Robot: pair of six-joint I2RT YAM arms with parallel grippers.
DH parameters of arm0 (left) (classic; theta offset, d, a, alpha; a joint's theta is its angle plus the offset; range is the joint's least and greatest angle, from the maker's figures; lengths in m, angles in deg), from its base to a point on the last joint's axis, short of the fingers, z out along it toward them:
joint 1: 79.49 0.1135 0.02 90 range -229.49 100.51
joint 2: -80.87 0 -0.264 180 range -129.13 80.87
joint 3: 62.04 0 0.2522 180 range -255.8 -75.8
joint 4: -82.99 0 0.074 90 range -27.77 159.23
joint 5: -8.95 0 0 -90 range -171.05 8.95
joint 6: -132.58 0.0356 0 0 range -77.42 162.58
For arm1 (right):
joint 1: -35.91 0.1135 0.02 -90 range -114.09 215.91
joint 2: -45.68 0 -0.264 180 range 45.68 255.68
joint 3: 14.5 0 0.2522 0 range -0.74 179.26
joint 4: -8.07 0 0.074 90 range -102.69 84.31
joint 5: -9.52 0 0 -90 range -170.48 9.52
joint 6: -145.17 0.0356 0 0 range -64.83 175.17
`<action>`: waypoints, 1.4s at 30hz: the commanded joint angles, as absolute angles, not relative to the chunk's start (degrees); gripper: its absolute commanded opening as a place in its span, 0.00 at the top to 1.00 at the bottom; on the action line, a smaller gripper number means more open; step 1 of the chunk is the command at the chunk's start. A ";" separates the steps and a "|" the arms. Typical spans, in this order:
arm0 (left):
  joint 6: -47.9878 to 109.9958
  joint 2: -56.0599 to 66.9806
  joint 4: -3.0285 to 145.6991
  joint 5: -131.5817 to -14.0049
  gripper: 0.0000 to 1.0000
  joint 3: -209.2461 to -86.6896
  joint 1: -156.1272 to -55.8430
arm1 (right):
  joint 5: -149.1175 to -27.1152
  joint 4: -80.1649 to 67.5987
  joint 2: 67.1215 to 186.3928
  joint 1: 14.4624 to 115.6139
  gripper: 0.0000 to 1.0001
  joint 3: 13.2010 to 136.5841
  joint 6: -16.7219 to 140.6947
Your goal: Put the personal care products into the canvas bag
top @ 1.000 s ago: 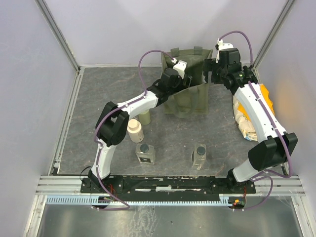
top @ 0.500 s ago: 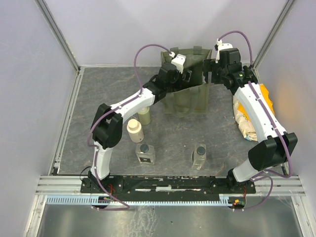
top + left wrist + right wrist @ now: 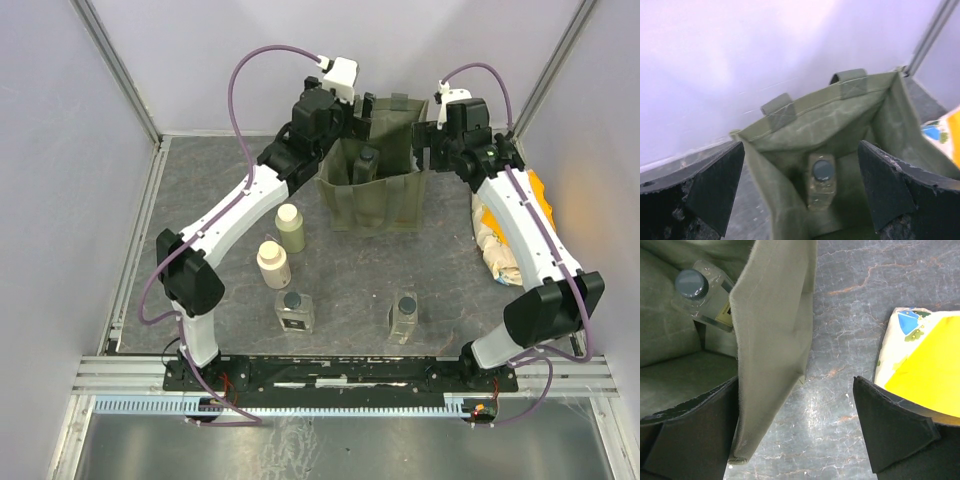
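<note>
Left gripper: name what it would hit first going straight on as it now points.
Probably the white wall behind the olive-green canvas bag; the open left gripper points almost level, over the bag, though depth is unclear.

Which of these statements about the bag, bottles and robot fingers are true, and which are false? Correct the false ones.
1. A clear bottle is inside the canvas bag. True.
2. The left fingers grip a bottle. False: they are spread apart and empty, above the bag.
3. The olive-green bottle and the cream bottle stand on the table, outside the bag. True.
4. The packet lies in the bag. False: it lies on the table, to the bag's right.
</note>
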State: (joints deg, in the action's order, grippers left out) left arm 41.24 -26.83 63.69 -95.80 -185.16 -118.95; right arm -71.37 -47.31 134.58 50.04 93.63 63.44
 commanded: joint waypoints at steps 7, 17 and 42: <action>48.53 -26.33 53.09 -101.07 0.00 -185.76 -116.56 | -65.73 -46.90 118.37 50.20 0.02 90.14 66.34; 43.90 -29.30 58.92 -93.67 0.01 -176.25 -112.81 | -73.16 -50.52 110.99 50.59 0.00 85.21 70.91; 38.44 -32.29 62.97 -81.02 0.89 -186.66 -109.53 | -82.13 -81.78 115.36 70.19 0.04 80.95 91.02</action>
State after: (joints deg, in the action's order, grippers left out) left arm 40.45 -34.48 58.20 -82.64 -185.05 -109.59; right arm -81.89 -77.13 114.01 67.24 81.80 86.61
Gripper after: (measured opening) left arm 0.119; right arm 0.961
